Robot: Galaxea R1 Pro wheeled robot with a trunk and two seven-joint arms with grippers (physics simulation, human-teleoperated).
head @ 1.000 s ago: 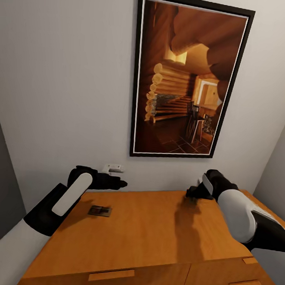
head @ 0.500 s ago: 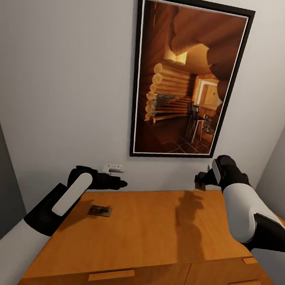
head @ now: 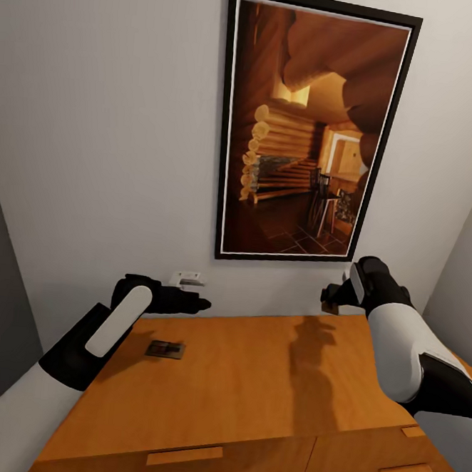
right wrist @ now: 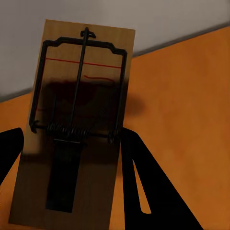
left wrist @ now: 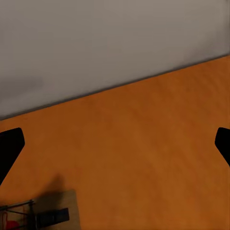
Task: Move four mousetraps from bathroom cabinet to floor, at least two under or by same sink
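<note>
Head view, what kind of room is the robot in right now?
Probably a furnished room in a home, though which room is unclear: a low wooden cabinet stands against a plain pale wall carrying a framed picture of a log-cabin interior.

Two small tan wooden mousetraps with dark wire parts were in sight: one (head: 165, 349) lay flat on the top of the single low orange-brown wooden cabinet (head: 251, 388), the other (right wrist: 76, 129) was gripped between the fingers of the right gripper (head: 332, 302). Two black grippers were counted, the left gripper (head: 187, 303) hovering empty with its fingers spread. Three slim bar handles showed on the cabinet front. One black-framed picture (head: 310, 128) of a log interior hung on the wall, above one small white wall fitting (head: 187, 280).
</note>
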